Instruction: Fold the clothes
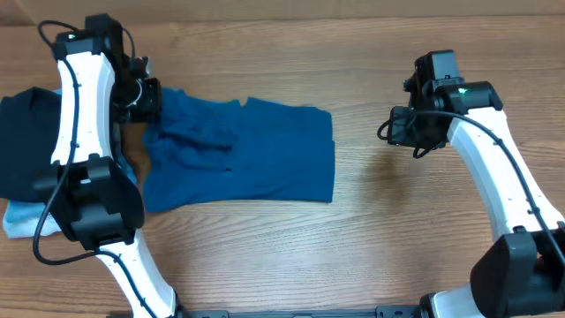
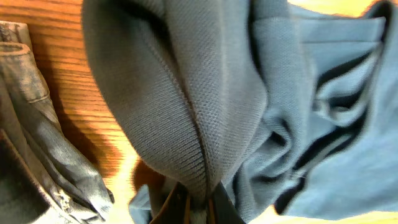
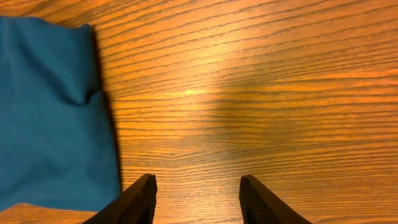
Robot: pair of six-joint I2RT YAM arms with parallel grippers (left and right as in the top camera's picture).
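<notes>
The teal-blue garment (image 1: 256, 155) lies spread on the wooden table, left of centre, with its left part bunched up. My left gripper (image 1: 146, 99) is shut on a fold of that bunched left edge; in the left wrist view the ribbed fabric (image 2: 205, 106) hangs pinched between my fingers (image 2: 198, 208). My right gripper (image 1: 399, 126) is open and empty over bare wood, to the right of the garment. The right wrist view shows its fingers (image 3: 198, 199) apart, with the garment's right edge (image 3: 50, 112) at the left.
A black folded garment (image 1: 26, 141) and light blue denim jeans (image 1: 22, 221) lie at the table's left edge, next to the left arm. The jeans also show in the left wrist view (image 2: 37, 124).
</notes>
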